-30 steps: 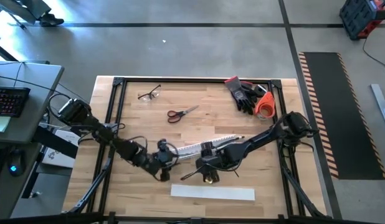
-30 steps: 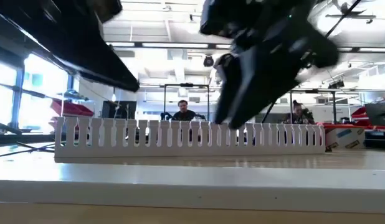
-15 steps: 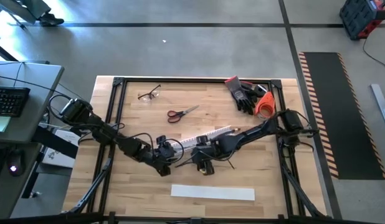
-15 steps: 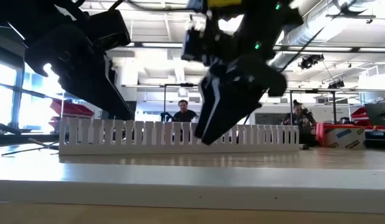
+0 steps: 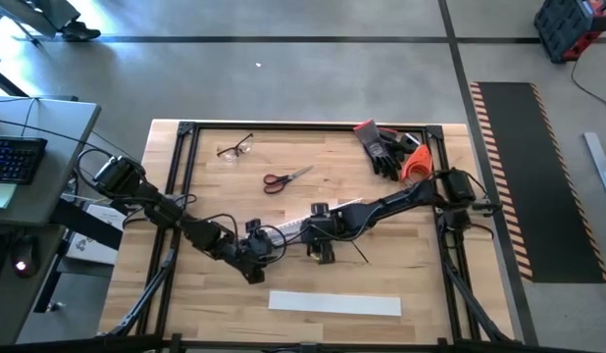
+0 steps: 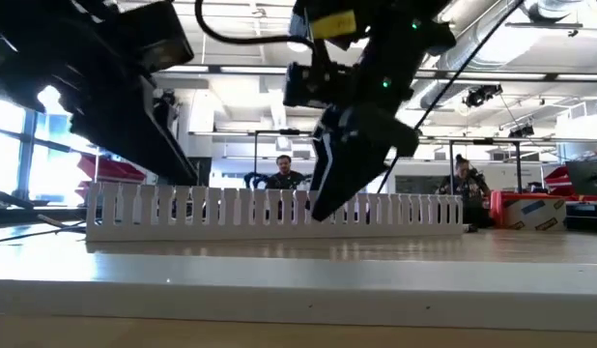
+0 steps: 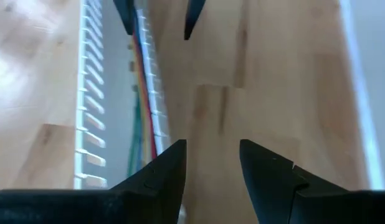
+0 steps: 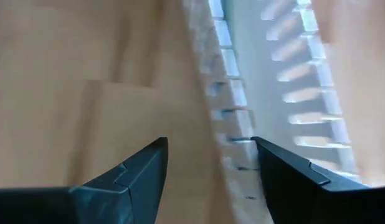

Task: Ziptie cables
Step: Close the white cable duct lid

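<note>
A white slotted duct (image 5: pixel 328 216) lies slantwise in the middle of the table. The cables (image 7: pixel 142 106), thin coloured wires, lie along its channel. My right gripper (image 8: pixel 211 168) is open and comes down over the duct's near wall (image 8: pixel 225 93), with one finger over the channel and one over the bare table. My left gripper (image 7: pixel 212 165) is open at the duct's left end (image 5: pixel 259 238), its fingers low over the table. A thin black strip (image 5: pixel 358 254), as far as I can tell the ziptie, sticks out from my right arm on its near side, above the table. My right gripper stands astride the duct's near wall (image 8: pixel 225 93), slanting down from the right; I cannot tell whether a finger touches it. My left gripper has one finger (image 7: pixel 164 171) right beside the duct's end, and I cannot tell whether it touches.
Red-handled scissors (image 5: pixel 286 179) and glasses (image 5: pixel 234 148) lie toward the far edge, with gloves (image 5: pixel 386 147) and an orange roll (image 5: pixel 417 169) at the far right. A flat white cover strip (image 5: pixel 334 304) lies near the front edge. People sit in the room beyond (image 6: pixel 284 174).
My right gripper has swung toward the table's left and far edges and sunk a little, coming from the near side of the duct onto its near wall. The duct's right end has shifted a little toward the far edge.
</note>
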Action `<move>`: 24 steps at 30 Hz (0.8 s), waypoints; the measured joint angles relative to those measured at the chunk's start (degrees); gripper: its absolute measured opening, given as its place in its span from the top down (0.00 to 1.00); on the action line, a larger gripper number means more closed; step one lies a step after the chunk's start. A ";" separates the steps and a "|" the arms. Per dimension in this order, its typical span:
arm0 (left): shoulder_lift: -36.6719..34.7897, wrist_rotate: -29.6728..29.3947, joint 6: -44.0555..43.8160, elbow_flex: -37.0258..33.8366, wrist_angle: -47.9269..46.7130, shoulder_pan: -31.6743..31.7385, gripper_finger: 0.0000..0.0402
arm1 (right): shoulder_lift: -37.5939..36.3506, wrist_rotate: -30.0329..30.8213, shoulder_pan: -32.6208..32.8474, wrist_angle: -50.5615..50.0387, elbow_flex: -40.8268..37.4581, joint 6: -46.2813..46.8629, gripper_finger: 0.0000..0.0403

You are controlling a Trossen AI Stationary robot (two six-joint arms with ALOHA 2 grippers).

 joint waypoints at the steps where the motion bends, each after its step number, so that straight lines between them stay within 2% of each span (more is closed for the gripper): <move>1: 0.00 0.35 -0.28 0.00 0.00 -0.52 0.67 | -0.08 -1.93 0.03 -0.04 0.07 0.56 0.47; 6: 0.00 0.86 -2.88 0.00 0.48 -3.26 0.67 | -0.08 -10.14 2.44 -1.93 0.10 4.77 0.47; 14: 0.02 0.50 -7.45 0.00 4.90 -8.47 0.67 | -0.10 -9.97 9.32 -2.85 0.10 14.36 0.47; 19: 0.02 -1.83 -8.11 0.68 8.04 -11.46 0.67 | -1.63 -2.96 13.04 -4.22 0.48 15.57 0.47; 24: 0.02 -3.69 -3.85 5.17 8.34 -13.30 0.67 | -5.97 6.97 15.53 -9.68 2.92 15.44 0.47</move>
